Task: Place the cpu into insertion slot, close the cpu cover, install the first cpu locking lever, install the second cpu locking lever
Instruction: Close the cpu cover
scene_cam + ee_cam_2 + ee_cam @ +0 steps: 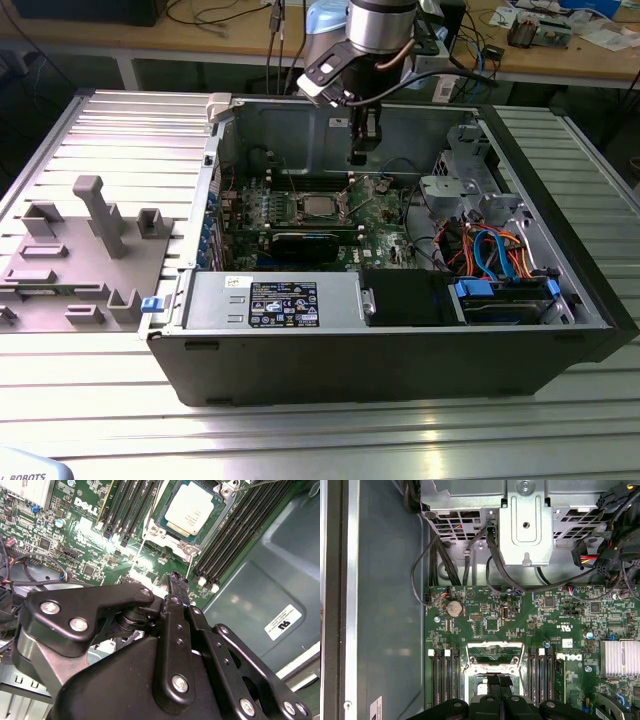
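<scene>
Gripper (176,580), closed on nothing, is hovering near the seated cpu (190,507); the chip is probably light, stiff and fragile, its edges offering the safest hold.

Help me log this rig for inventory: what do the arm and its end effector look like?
The arm is a silvery-grey cylinder at the wrist, with a black cable looping beside it. The end effector is matte black: flat linkage bars pinned with silver screws, narrowing to two slim fingers.
</scene>
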Robot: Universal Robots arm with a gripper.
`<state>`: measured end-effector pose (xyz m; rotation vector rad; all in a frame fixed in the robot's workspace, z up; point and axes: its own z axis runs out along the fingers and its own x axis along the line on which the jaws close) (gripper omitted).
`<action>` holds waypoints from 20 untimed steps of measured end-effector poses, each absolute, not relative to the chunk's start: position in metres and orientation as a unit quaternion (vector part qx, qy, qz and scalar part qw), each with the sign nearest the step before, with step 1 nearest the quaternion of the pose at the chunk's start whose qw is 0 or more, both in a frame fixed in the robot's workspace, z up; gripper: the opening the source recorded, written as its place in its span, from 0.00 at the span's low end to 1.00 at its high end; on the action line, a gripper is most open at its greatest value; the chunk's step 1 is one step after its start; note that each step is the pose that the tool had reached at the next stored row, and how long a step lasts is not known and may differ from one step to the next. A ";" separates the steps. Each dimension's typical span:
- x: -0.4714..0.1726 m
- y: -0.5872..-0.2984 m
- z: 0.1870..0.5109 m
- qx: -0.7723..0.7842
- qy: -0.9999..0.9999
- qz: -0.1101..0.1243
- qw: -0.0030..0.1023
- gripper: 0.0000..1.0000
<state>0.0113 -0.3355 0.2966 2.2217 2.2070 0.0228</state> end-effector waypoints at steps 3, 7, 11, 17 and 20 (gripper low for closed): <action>0.017 -0.336 0.296 0.709 0.705 0.007 0.005 0.11; 0.021 -0.336 0.296 0.709 0.705 0.007 0.004 0.11; 0.024 -0.336 0.296 0.709 0.705 0.006 0.004 0.11; 0.025 -0.336 0.295 0.709 0.705 0.006 0.004 0.11; 0.026 -0.336 0.294 0.709 0.705 0.006 0.004 0.11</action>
